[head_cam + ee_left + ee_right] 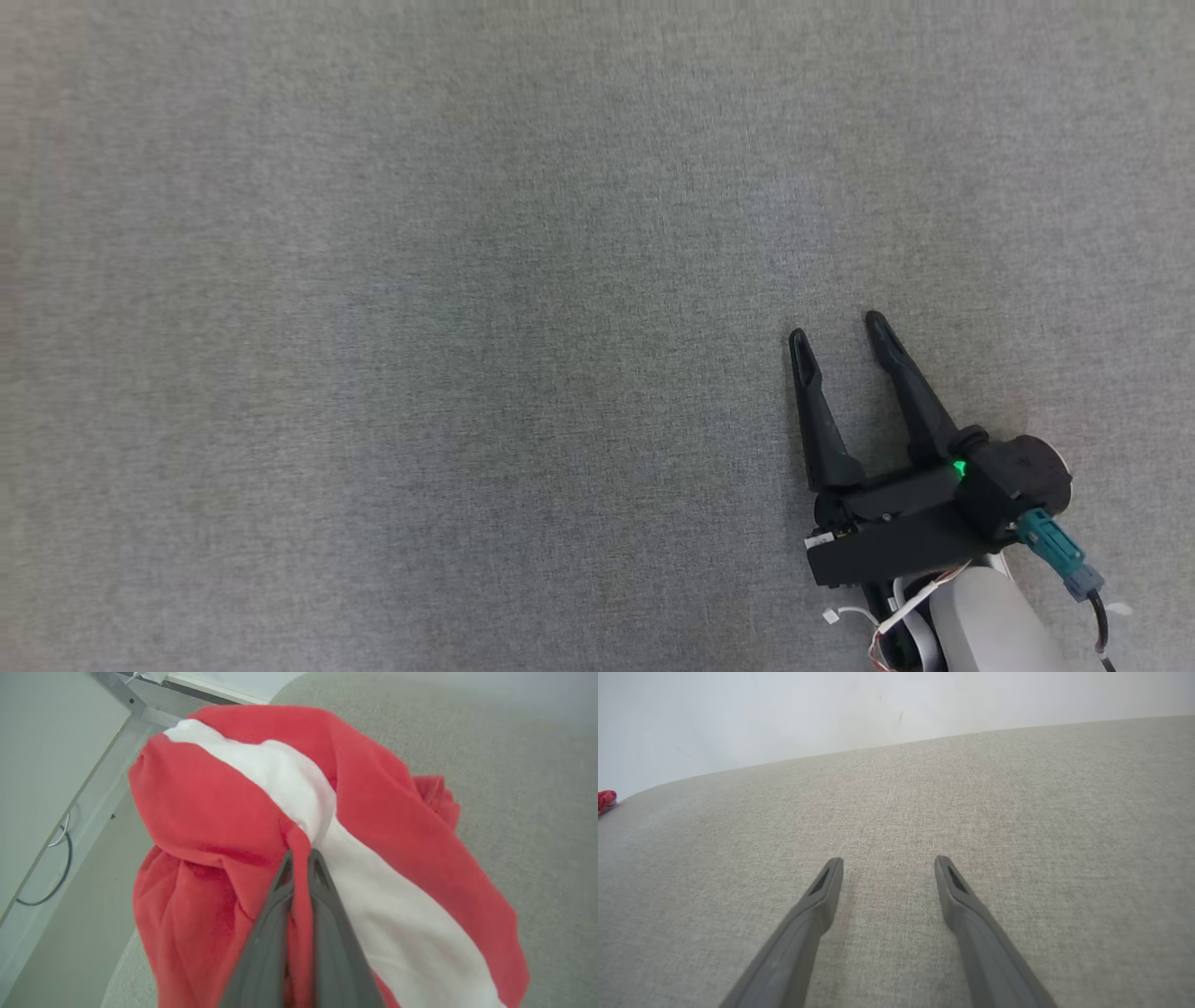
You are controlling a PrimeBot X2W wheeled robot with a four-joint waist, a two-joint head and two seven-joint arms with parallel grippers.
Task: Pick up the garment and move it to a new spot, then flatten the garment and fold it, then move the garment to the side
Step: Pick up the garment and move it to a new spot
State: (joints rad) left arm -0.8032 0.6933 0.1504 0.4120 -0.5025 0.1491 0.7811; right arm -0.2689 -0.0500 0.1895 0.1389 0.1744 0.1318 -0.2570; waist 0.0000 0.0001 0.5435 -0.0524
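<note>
the left claw [301, 856] is pinched tight on a fold of the red-and-white garment [224, 812], which sits bunched in a heap at the edge of the grey counter [514, 812]. the right claw [836, 327] stands wide above the counter, well apart from the garment.

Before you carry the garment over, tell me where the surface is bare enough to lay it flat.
In the head view the grey woven fabric surface lies bare everywhere left of and beyond the open right hand. Crowded: near the surface's edge, where the shut left hand pinches the bunched red-and-white fleece garment.
</note>
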